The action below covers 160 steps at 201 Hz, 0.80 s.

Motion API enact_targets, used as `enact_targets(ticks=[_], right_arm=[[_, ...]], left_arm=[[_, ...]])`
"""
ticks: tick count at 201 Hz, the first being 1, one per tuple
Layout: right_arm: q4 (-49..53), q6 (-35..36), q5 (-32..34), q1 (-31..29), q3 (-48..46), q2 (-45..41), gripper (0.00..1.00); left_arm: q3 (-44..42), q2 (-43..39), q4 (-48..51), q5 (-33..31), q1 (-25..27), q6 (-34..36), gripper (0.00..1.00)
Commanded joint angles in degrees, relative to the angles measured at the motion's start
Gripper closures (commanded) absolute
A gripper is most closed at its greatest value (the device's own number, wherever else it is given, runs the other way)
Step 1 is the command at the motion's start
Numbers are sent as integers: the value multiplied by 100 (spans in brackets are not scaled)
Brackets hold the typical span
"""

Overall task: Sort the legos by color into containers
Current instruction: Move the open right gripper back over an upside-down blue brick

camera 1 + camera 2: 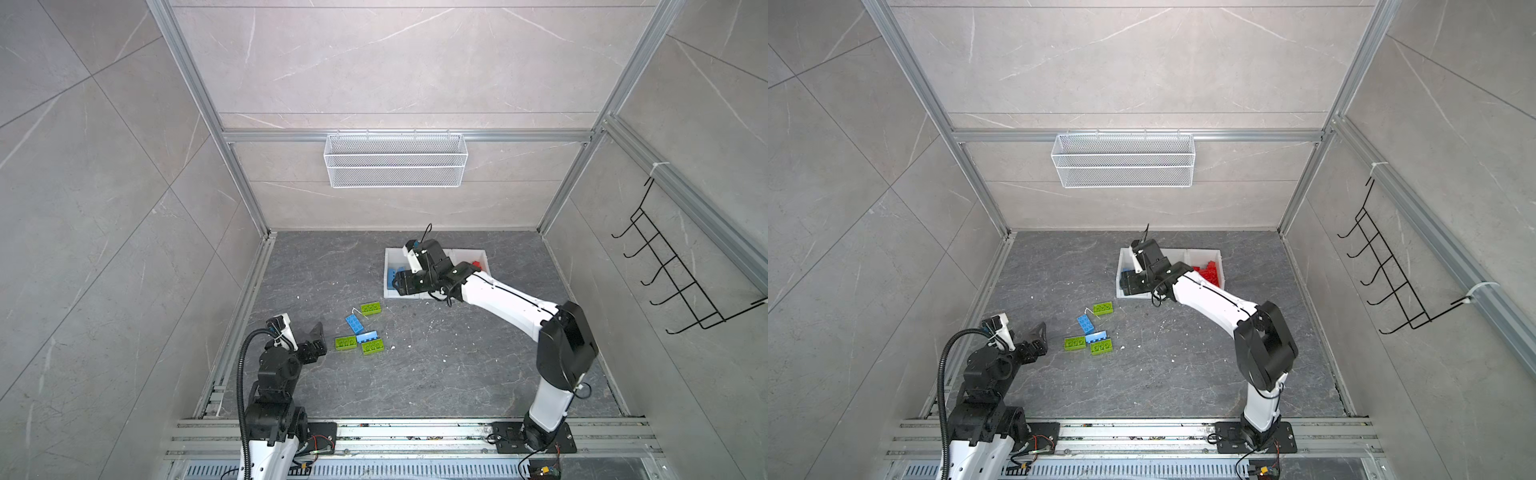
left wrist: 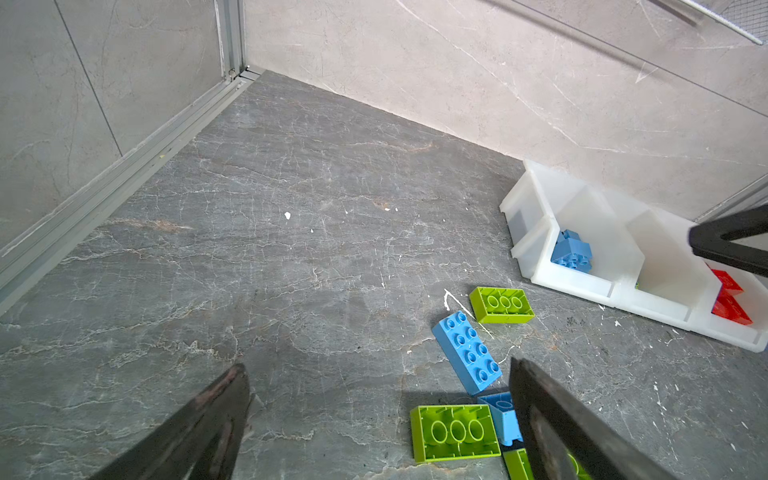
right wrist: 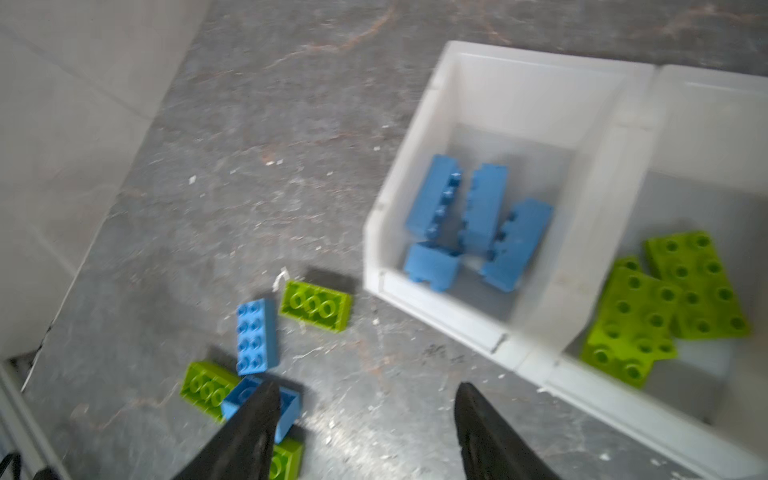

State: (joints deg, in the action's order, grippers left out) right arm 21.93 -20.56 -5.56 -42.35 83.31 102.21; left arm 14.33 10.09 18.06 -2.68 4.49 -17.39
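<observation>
The right gripper (image 3: 365,390) is hovering spread and empty at the left bin of the containers (image 3: 540,62). The left gripper (image 2: 378,365) is gaping beside five loose legos (image 2: 467,353), near-left of the containers. They look light, rigid and slick, so pinching their long sides should work best.

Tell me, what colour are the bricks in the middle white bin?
Lime green studded plastic bricks, clearest in the right wrist view.

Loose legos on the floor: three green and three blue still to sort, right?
Not quite: only two blue are loose, the studs-up blue lego and the tipped blue lego, as a top view shows. Three green holds: far green lego, left green lego, right green lego.
</observation>
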Motion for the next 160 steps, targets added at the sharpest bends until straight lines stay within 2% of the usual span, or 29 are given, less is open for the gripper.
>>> enact_targets(ticks=[1, 62, 94, 160], right_arm=[[8, 247, -6, -645, -297, -25, 30], [860, -434, 710, -1558, 471, 1016, 21], [953, -710, 825, -1603, 722, 1466, 18], [1268, -599, 833, -1670, 1480, 2297, 16]], left_arm=[[29, -14, -98, 34, -1, -41, 0], [25, -119, -65, 61, -1, -35, 0], [12, -133, -59, 73, -1, -25, 0], [9, -182, -48, 92, -1, -10, 0]])
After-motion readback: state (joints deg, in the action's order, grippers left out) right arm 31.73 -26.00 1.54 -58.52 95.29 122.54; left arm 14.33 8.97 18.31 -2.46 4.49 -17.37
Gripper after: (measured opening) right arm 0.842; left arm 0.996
